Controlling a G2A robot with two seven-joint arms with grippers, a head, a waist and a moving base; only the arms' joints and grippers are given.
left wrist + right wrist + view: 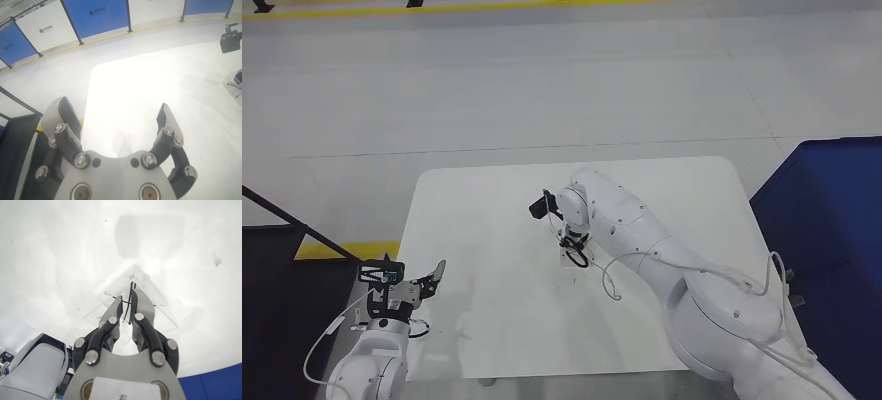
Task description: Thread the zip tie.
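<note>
Logo print on the white and blue partition panels (46, 30). Cut-off mark on the label (124, 389) below my right gripper (126, 302).

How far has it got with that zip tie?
Nothing looks finished yet. In hand: jaws on the right arm sit slightly apart around the thin black plastic zip tie over a clear plastic plate. Remaining: threading it; the left arm, jaws open, hangs at the white table edge.

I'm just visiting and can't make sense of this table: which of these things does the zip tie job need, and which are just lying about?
For the job: black zip tie, between the right arm's jaws; clear plate under it; white table.
Just about: blue barrier panels; yellow floor line; black object on the floor; left arm's jaws, open, far from the tie.
</note>
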